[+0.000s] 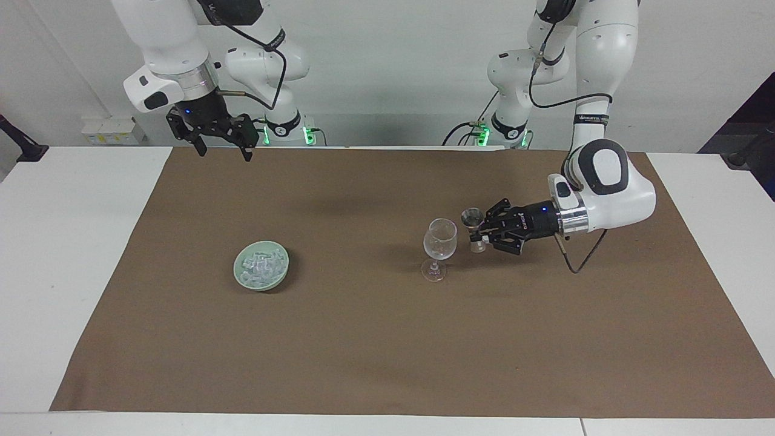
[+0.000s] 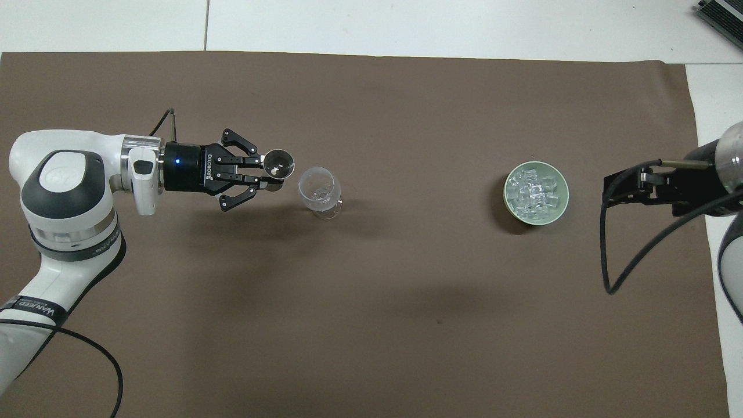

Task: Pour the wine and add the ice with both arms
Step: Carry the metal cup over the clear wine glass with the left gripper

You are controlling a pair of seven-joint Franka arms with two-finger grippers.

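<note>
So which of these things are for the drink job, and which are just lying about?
For the job:
- jigger, gripped in the left hand
- glass
- ice in its bowl
- right hand, waiting open

Lying about:
- brown mat
</note>
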